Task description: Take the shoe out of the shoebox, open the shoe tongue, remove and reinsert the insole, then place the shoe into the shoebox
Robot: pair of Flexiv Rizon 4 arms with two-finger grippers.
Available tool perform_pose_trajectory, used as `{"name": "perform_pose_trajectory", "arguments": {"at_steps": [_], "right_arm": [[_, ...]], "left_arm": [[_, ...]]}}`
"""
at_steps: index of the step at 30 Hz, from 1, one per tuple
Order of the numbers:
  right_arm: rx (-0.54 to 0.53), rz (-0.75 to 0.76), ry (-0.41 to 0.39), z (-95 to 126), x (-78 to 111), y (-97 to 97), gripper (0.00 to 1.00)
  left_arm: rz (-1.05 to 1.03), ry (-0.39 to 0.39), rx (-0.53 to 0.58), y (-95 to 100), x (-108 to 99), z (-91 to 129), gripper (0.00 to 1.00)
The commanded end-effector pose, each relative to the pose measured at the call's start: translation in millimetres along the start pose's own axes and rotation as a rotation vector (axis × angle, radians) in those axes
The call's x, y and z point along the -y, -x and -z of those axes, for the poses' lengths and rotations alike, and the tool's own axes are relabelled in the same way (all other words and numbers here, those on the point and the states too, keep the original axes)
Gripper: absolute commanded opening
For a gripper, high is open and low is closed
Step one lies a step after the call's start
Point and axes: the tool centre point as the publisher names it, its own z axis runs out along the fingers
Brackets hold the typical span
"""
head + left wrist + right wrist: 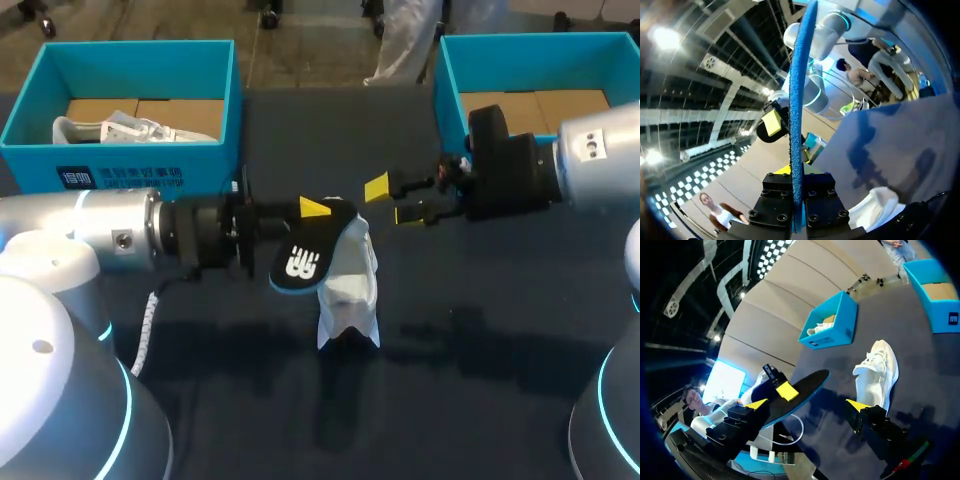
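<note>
My left gripper [315,209] is shut on the middle of a black insole [300,262] with a blue edge, held above the table's middle. In the left wrist view the insole [797,100] runs edge-on out from between the closed fingers [796,200]. The white shoe [350,285] lies on the dark table just under and right of the insole. My right gripper [392,201] stands open just right of the insole, touching nothing. In the right wrist view the insole [800,390] lies ahead, beyond my open right gripper's [807,405] left finger, with the shoe [877,371] off to the right.
A blue shoebox [40,95] at the back left holds another white shoe [115,128]. A second blue shoebox [450,85] stands at the back right with only cardboard showing inside. A white cable [148,320] hangs by my left arm.
</note>
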Motion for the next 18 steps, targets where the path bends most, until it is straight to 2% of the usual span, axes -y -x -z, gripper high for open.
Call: {"name": "perform_pose_trajectory", "arguments": {"at_steps": [1, 4, 5, 9, 12, 13, 18], "right_arm": [[0.003, -0.001, 0.003, -0.7, 1.4, -0.7, 1.0], [0.003, -0.001, 0.003, -0.7, 1.4, -0.7, 1.0], [0.003, 0.076, 0.027, -0.6, 1.6, 1.7, 1.0], [0.027, 0.23, 0.077, 5.1, 4.8, 6.4, 1.0], [0.059, 0.305, 0.073, 7.6, 6.3, 9.5, 1.0], [0.08, 0.378, 0.066, 9.1, 6.7, 11.2, 1.0], [0.146, 0.54, -0.002, 8.3, 5.4, 12.9, 1.0]], "left_arm": [[0.055, -0.002, -0.035, -1.3, 8.2, 5.0, 0.0], [0.066, -0.012, -0.05, -3.9, 9.6, 6.7, 0.0], [0.085, -0.013, -0.059, -5.0, 10.1, 8.3, 0.0], [0.13, -0.022, -0.074, -7.5, 13.0, 13.2, 0.0], [0.136, -0.026, -0.082, -9.8, 13.4, 15.6, 0.0], [0.136, -0.026, -0.082, -9.8, 13.4, 15.6, 0.0], [0.136, -0.026, -0.082, -9.8, 13.4, 15.6, 0.0]]}}
